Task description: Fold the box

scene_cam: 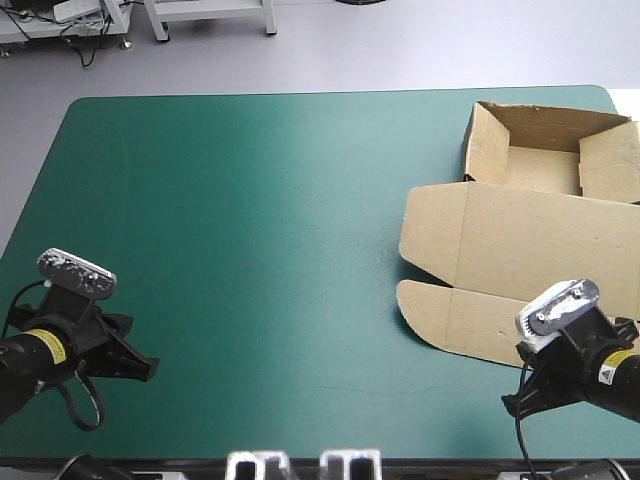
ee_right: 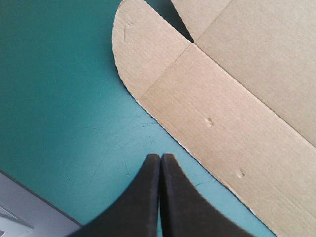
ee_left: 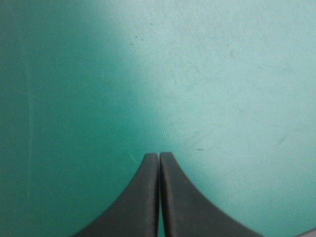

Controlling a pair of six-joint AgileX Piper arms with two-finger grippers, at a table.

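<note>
Box (scene_cam: pixel 520 240) on teal-green cover (scene_cam: pixel 250 250), open tray (lid flat), right claw (ee_right: pixel 160 157) pinched beside

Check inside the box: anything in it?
Only bare brown floor shows inside the box; nothing else. Its right-hand corner is hidden behind a wall flap.
</note>
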